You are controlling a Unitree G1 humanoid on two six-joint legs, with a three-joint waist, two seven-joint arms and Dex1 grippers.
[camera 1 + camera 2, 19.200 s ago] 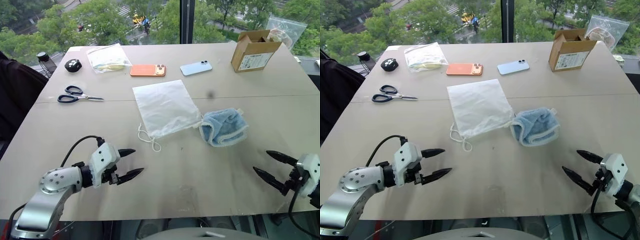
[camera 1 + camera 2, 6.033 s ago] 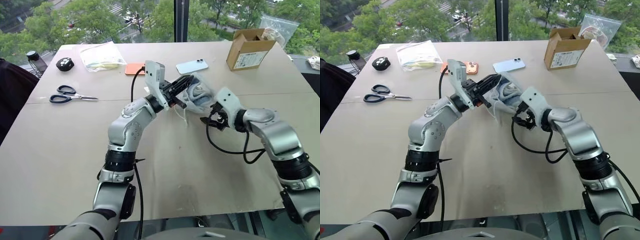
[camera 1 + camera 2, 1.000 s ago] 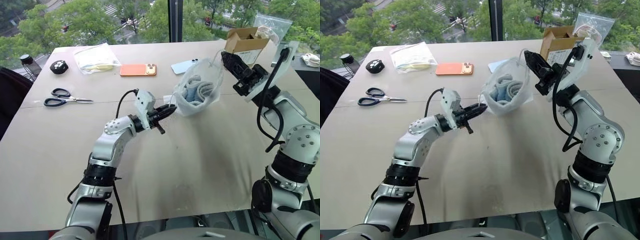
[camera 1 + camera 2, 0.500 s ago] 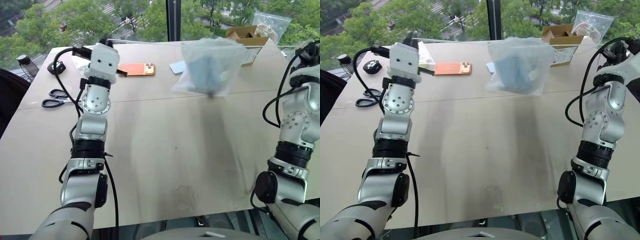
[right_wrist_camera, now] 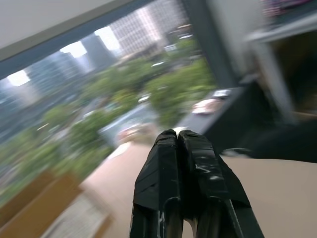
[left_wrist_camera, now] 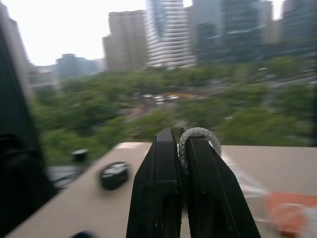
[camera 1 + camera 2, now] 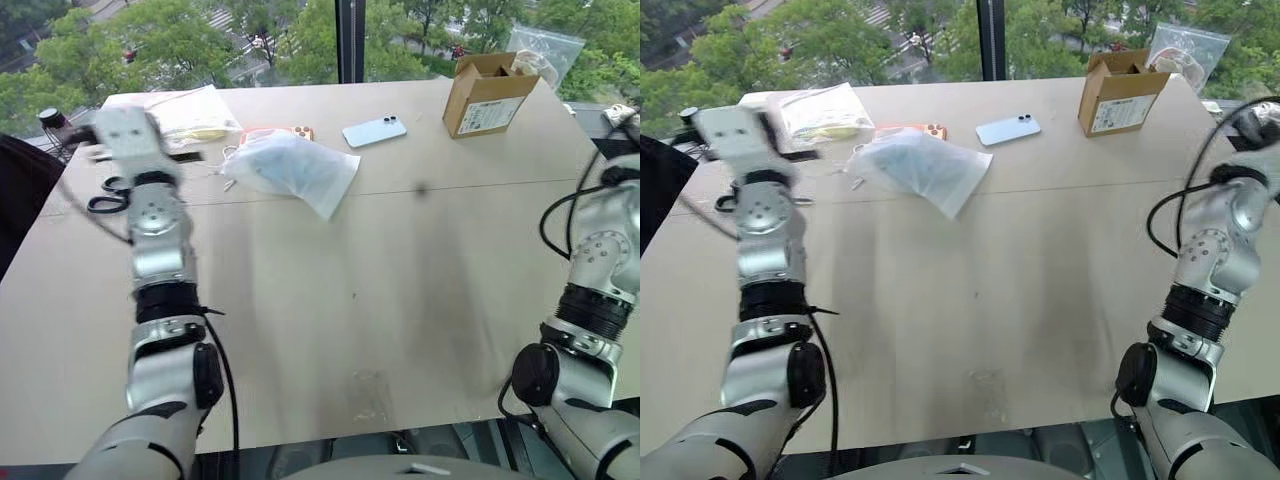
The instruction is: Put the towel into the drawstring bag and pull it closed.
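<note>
A beige tabletop (image 7: 400, 300) is being backed by windows onto green trees. The drawstring bag (image 7: 290, 168), the towel faintly seen inside, is lying beside the orange phone (image 7: 285, 131). A white cord (image 6: 198, 135) is being pinched by the left gripper (image 6: 179, 144); the right gripper (image 5: 177, 144) jaws are being pressed together, empty.

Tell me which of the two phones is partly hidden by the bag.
The orange phone: the drawstring bag lies over its near edge, leaving its camera end showing. The light-blue phone lies fully exposed to the right, apart from the bag.
</note>
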